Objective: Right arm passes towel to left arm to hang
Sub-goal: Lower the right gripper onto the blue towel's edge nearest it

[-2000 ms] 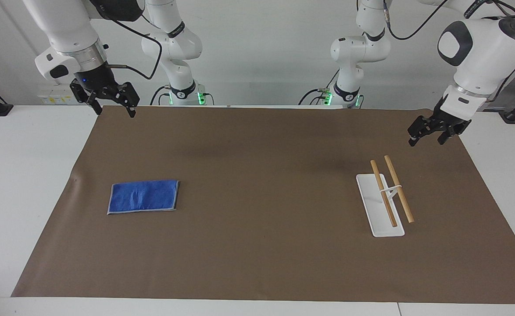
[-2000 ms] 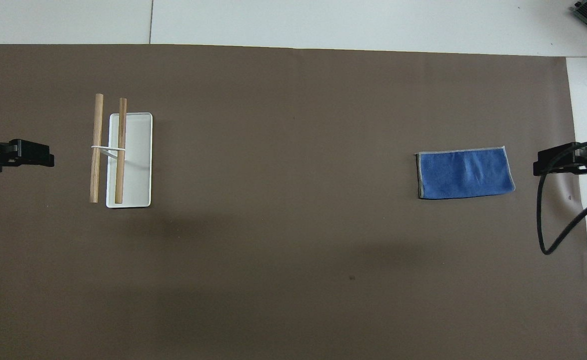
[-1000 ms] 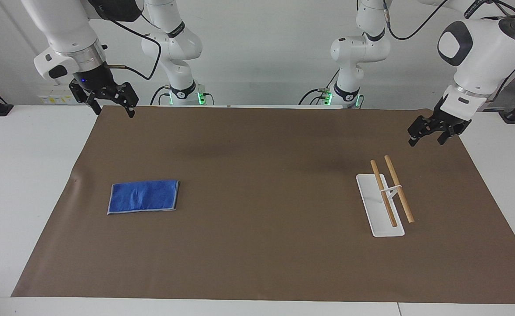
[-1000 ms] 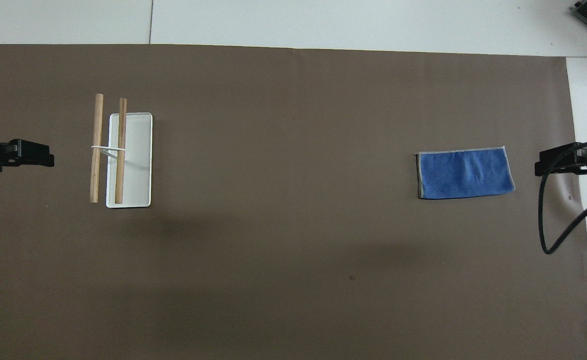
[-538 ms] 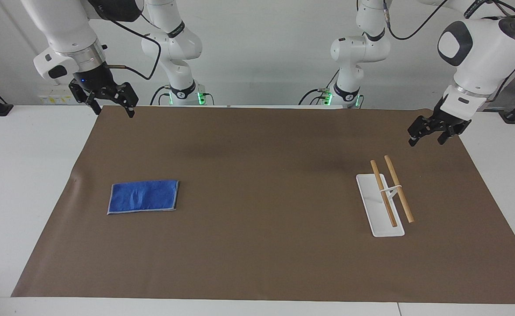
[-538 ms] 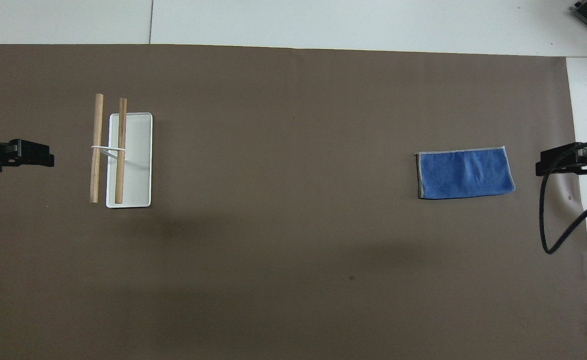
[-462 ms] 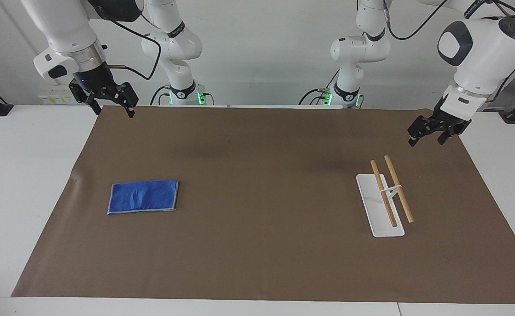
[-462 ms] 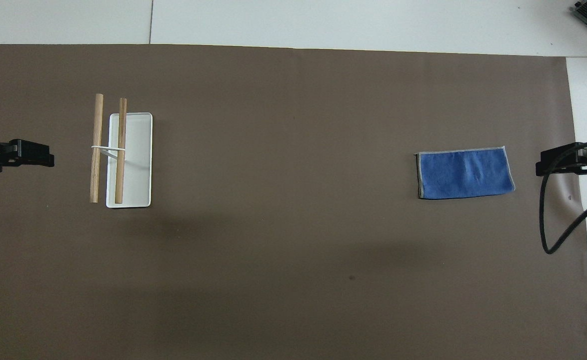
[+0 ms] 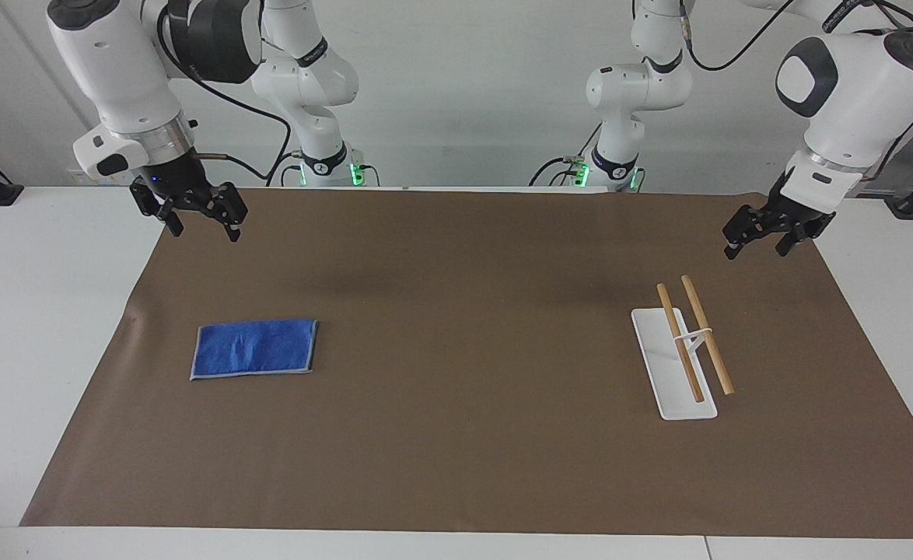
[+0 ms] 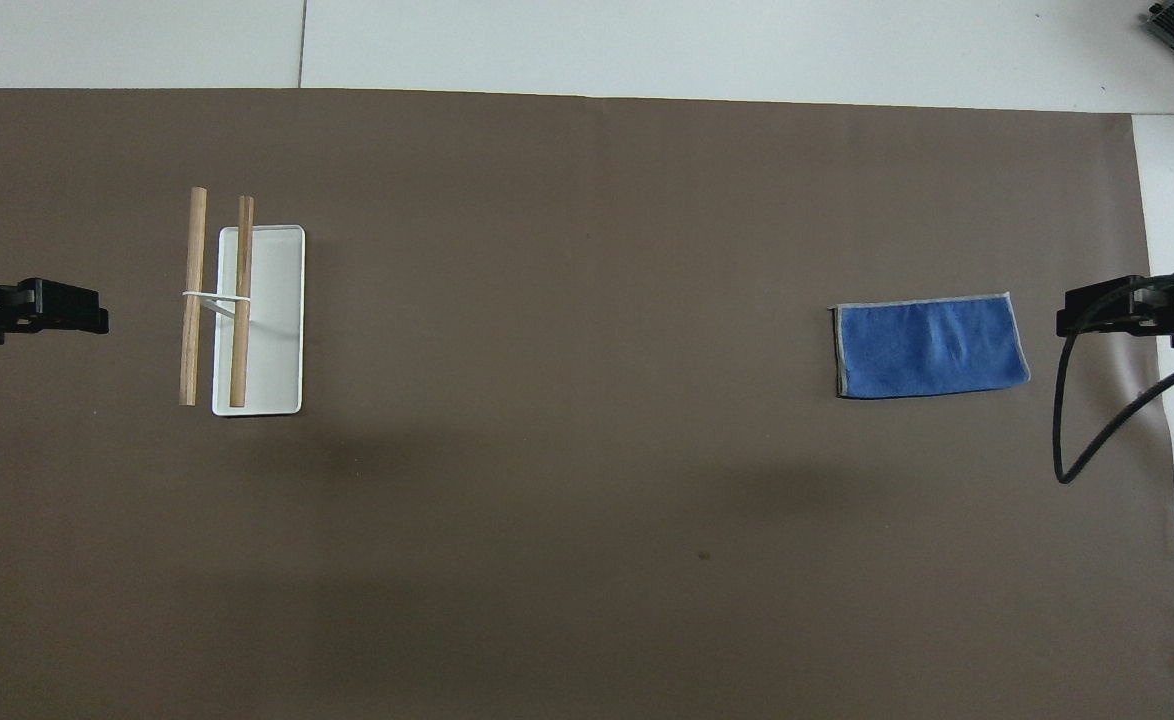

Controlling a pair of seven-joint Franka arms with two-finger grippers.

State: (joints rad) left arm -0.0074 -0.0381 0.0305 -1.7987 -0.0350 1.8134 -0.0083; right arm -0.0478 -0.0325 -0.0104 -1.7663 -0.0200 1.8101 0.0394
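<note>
On a white worktop (image 9: pixel 52 327) covered by a brown mat (image 9: pixel 464 350), a folded bright-blue towel (image 9: pixel 254 348) with thin grey edging lies flat toward the right arm's end. Nothing touches it.

Up in the air over the mat's corner at that same end hangs the right hand (image 9: pixel 198 220), black, with a black cable looping from it. Its two fingers stand spread wide apart and hold nothing. In the overhead view this hand (image 10: pixel 1082 322) shows just beside the towel's (image 10: pixel 932 349) short edge, but the facing view shows it raised well clear of the cloth.

Toward the left arm's end of the mat stands a small towel rack (image 9: pixel 686 354): a white rectangular base plate carrying two parallel wooden rails joined by a thin white bracket. The towel and rack are well apart, at about the same distance from the robots.

Over the mat's edge near the rack hangs the left hand (image 9: pixel 756 243), also raised, its fingers spread apart and empty; this arm waits.
</note>
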